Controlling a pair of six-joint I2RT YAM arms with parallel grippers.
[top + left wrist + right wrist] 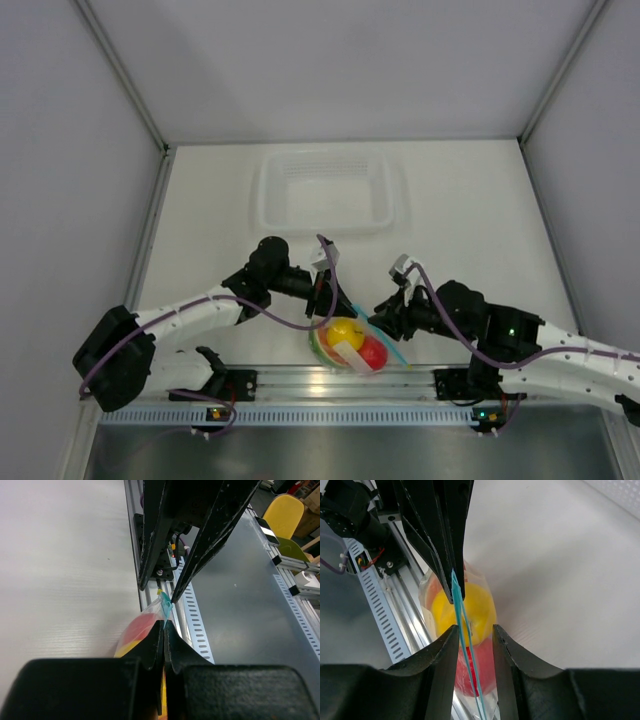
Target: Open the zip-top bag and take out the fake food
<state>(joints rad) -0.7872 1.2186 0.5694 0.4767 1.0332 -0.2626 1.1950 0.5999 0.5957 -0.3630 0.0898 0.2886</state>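
Observation:
The zip-top bag [350, 347] hangs near the table's front edge, with the yellow fruit [344, 330] and the red fruit [372, 350] inside. I cannot make out the chili piece. My left gripper [326, 303] is shut on the bag's teal zip strip [165, 611]; its jaws stand pressed together in the left wrist view [164, 626]. My right gripper [386, 324] is open. In the right wrist view [473, 630] the zip strip [462, 630] runs between its fingers, close to the left one, above the yellow fruit [479, 611] and the red fruit [482, 675].
A larger rigid white basket [325, 190] stands at the back middle of the white table [480, 220]. An aluminium rail [300, 378] with the arm bases runs along the near edge, just below the bag. White walls close in both sides.

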